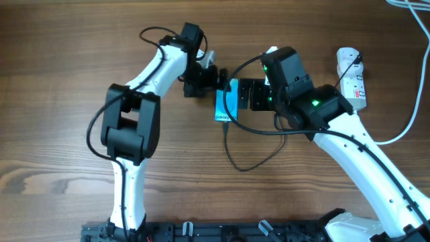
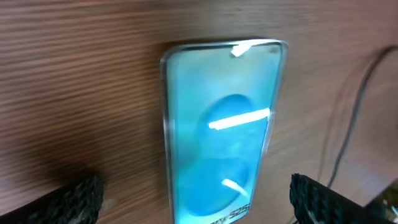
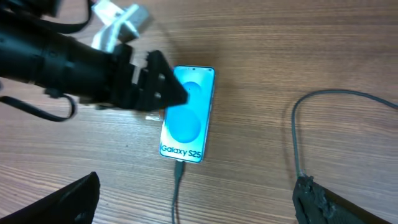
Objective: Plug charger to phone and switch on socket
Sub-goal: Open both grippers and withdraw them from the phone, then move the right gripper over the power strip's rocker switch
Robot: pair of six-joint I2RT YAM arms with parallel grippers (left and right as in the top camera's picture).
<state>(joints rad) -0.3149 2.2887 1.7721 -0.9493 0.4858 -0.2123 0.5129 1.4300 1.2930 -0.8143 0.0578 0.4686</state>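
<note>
The phone (image 1: 226, 102) lies flat mid-table, teal screen up, with black "Galaxy S25" lettering at its near end. The charger's connector tip (image 3: 179, 169) is at the phone's bottom edge. Its thin black cable (image 1: 243, 167) loops on the table and runs right toward the white socket (image 1: 355, 87), where a black plug (image 1: 355, 60) sits. My left gripper (image 1: 209, 78) is open at the phone's upper left. In the left wrist view, its fingers (image 2: 196, 190) straddle the phone (image 2: 221, 130). My right gripper (image 1: 250, 94) is open and empty right of the phone. In the right wrist view it (image 3: 198, 185) is near the phone (image 3: 186, 112).
The socket's thick white cord (image 1: 420, 81) runs along the table's right edge. A cable loop (image 3: 296, 124) lies right of the phone. The wooden table (image 1: 60, 54) is bare at the left.
</note>
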